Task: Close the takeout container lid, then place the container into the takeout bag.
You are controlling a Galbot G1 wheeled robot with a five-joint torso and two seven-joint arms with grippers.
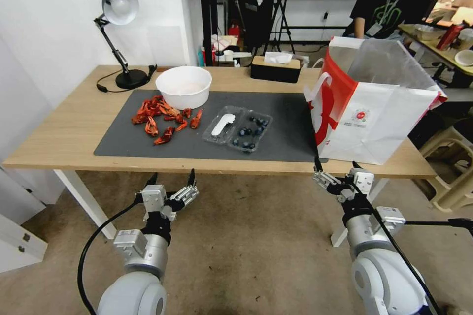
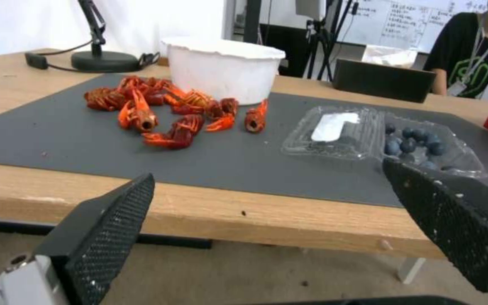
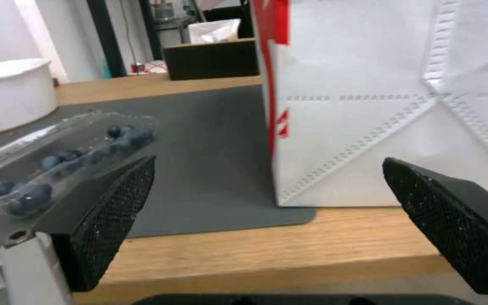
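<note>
**A:** Wooden table (image 1: 74, 133) ahead of you, with a dark grey mat (image 1: 276, 142) across its middle. On the mat sits the takeout container (image 1: 239, 128), lying fully open: the tray half with the blueberries (image 1: 251, 130) is toward your right, and the lid (image 1: 224, 124), with its long white label, is folded out flat toward your left.

**B:** And the takeout bag?

**A:** The takeout bag (image 1: 374, 118) stands upright at the mat's right end, mouth open, near the container but not touching it.

**B:** Where are my arms?

**A:** Both are low, in front of the table's near edge, touching nothing. Your left gripper (image 1: 171, 178) has its fingers spread and empty; your right gripper (image 1: 336, 166) is likewise released, just below the bag's near corner.

**B:** Which arm suits the lid?

**A:** I'd judge the left. The container lies forward and to the right of it, and the clamshell's long axis runs roughly left to right, tilted slightly, so the lid half is the nearer half to that gripper. The hinge runs between the halves, so the lid must swing rightward over the berries.

**B:** Anything in the way?

**A:** Red crayfish (image 1: 160, 118) and a white bowl (image 1: 183, 86) sit left of the lid, close beside it.
</note>
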